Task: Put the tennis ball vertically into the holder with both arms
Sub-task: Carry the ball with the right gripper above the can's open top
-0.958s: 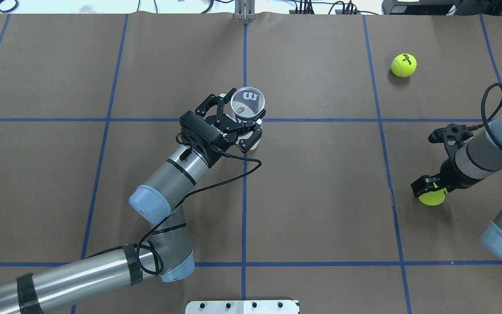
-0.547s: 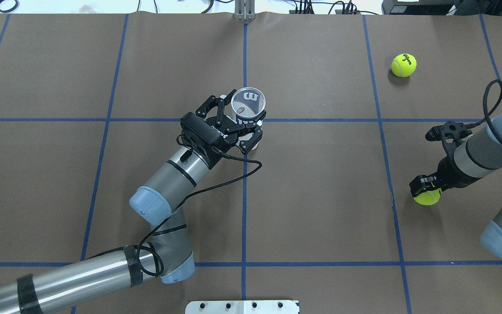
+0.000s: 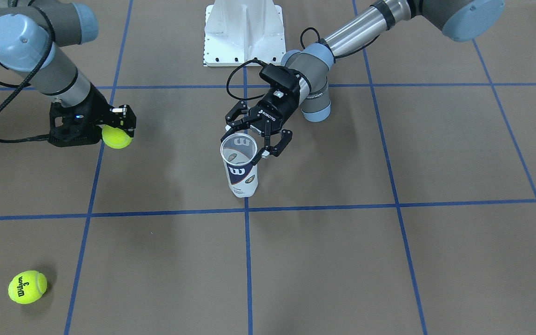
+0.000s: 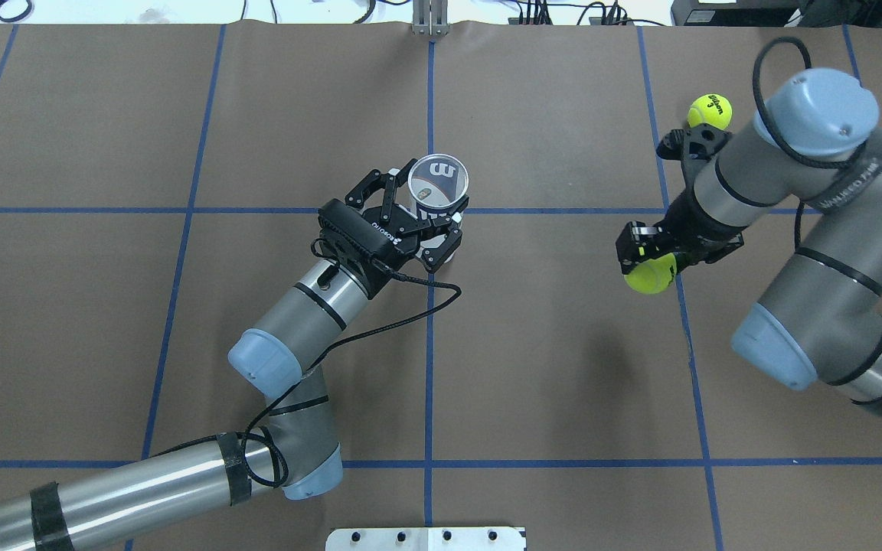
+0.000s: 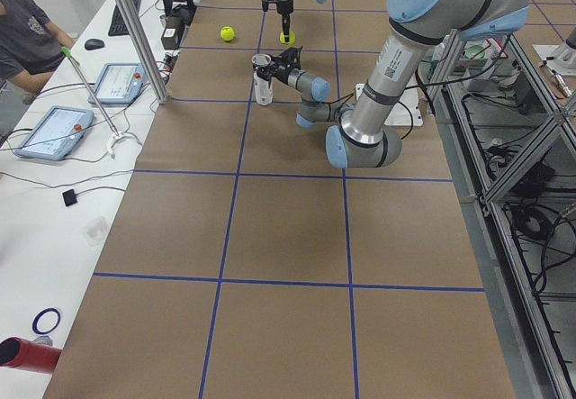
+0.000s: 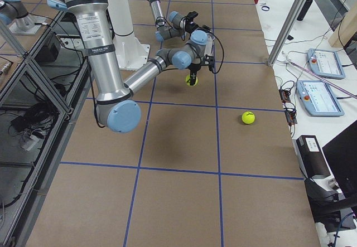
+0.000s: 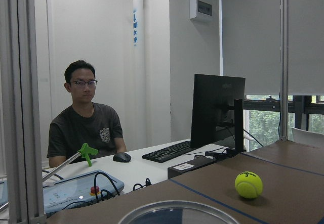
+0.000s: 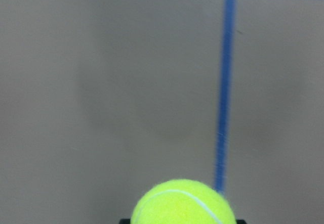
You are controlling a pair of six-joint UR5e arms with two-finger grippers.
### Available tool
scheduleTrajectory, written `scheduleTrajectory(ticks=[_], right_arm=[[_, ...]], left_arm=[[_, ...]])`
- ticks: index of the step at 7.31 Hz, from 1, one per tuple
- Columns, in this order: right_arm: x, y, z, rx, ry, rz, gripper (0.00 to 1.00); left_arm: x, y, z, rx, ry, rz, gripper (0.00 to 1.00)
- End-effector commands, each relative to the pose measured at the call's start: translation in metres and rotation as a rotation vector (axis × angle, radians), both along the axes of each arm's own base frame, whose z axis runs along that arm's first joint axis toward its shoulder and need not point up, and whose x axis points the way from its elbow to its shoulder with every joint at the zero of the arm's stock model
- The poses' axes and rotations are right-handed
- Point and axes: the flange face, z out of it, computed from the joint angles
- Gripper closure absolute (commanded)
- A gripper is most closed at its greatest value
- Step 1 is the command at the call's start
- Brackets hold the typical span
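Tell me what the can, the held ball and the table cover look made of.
Can: likely clear, glossy plastic; its wall is see-through near the rim.
Held ball: yellow-green felt, matte, fuzzy-edged, with a pale seam.
Table cover: probably matte brown paper, wavy at its far edge; the blue lines look like tape.

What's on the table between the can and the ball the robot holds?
Nothing. In the overhead view, only bare brown table and a blue line lie between the can and the held ball.
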Motion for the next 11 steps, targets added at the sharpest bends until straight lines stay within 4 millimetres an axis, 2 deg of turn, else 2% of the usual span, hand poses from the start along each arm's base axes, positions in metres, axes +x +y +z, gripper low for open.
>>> scheduleTrajectory(ticks=[1, 4, 6, 8, 10, 11], right_arm=[[0.003, -0.02, -0.077, -0.036, -0.046, 0.062, 1.0], [0.001, -0.025, -0.13, -0.056, -0.105, 0.124, 1.0], [-0.014, -0.038, -0.164, -0.092, -0.125, 0.163, 1.0], [-0.023, -0.048, -0.187, -0.1, -0.136, 0.18, 1.0], [-0.043, -0.068, -0.218, -0.124, -0.137, 0.198, 1.0], [-0.055, -0.078, -0.219, -0.137, -0.156, 0.218, 1.0]], left_arm=[[-0.001, 0.0, -0.002, 0.002, 0.004, -0.001, 0.18], [-0.002, 0.0, -0.003, 0.003, 0.007, -0.001, 0.18], [-0.001, 0.0, -0.002, 0.002, 0.004, 0.0, 0.18], [0.0, 0.0, -0.001, 0.001, 0.003, 0.0, 0.18], [0.0, 0.0, -0.001, 0.002, 0.003, 0.002, 0.18], [0.0, 0.0, -0.001, 0.001, 0.003, 0.0, 0.18]])
